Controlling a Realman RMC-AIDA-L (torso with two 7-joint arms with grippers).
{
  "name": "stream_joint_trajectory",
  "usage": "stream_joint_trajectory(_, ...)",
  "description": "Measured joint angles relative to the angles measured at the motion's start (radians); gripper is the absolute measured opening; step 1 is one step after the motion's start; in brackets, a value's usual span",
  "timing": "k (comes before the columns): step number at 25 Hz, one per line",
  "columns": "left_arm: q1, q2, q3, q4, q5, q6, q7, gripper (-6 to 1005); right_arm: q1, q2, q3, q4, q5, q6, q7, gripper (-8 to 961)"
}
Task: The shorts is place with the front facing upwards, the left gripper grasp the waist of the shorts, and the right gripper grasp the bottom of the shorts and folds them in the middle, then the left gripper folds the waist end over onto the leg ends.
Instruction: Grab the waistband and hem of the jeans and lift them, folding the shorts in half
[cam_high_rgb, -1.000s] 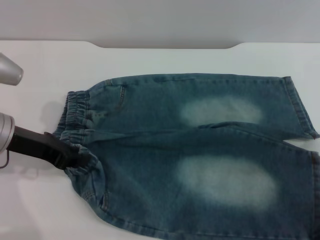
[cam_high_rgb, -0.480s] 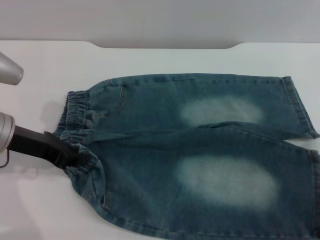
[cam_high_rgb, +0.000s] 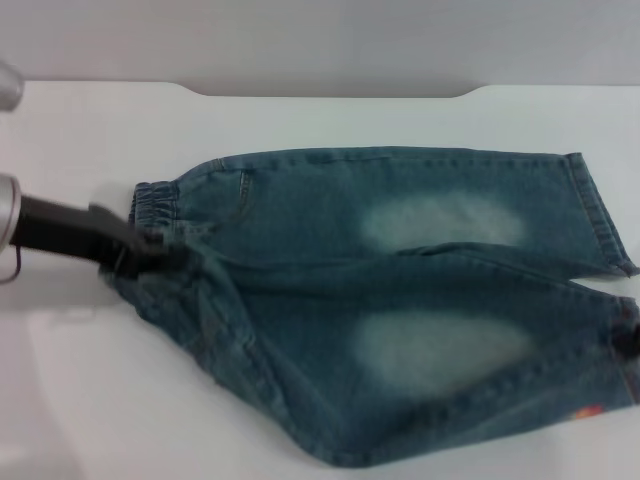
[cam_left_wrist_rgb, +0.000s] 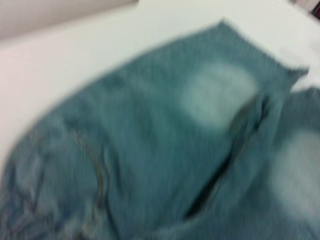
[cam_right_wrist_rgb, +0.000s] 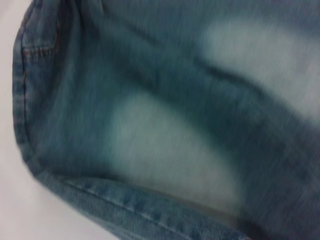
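The soft, limp denim shorts (cam_high_rgb: 400, 300) lay across the white table (cam_high_rgb: 80, 400), best taken by the thick elastic waist, where the left end effector (cam_high_rgb: 140, 258) was clamped at their left end, the legs trailing right; the right one was just in sight at the near leg hem.

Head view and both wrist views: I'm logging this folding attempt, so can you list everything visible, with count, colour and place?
shorts: one pair, blue denim with pale faded patches, on the table, near side lifted and drawn inward
table: one, white, under the shorts
left gripper: one, dark, at the waistband on the robot's left, shut on the fabric
right gripper: a dark bit at the near leg hem, far right edge
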Motion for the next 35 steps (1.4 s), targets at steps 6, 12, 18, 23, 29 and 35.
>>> stream_joint_trajectory(6, 0.000, 0.002, -0.002, 0.098, -0.105, 0.001, -0.009, 61, -0.038, 0.004, 0.038, -0.072, 0.106, 0.059, 0.001, 24)
stream_joint_trajectory(12, 0.006, -0.001, -0.060, 0.191, -0.153, -0.022, -0.014, 61, -0.080, 0.004, 0.116, -0.107, 0.207, 0.149, -0.003, 25)
stream_joint_trajectory(18, 0.053, -0.003, -0.083, 0.167, -0.361, -0.199, 0.044, 61, -0.136, 0.002, 0.167, -0.115, 0.418, 0.263, -0.060, 25)
stream_joint_trajectory(23, 0.052, 0.000, -0.075, 0.124, -0.401, -0.272, 0.080, 62, -0.147, 0.003, 0.188, -0.126, 0.528, 0.322, -0.078, 25)
stream_joint_trajectory(29, 0.048, -0.001, -0.035, 0.101, -0.395, -0.341, 0.088, 62, -0.146, 0.003, 0.191, -0.110, 0.558, 0.338, -0.089, 24)
stream_joint_trajectory(35, 0.046, 0.000, -0.029, 0.088, -0.393, -0.362, 0.092, 62, -0.137, 0.000, 0.184, -0.063, 0.539, 0.369, -0.095, 24)
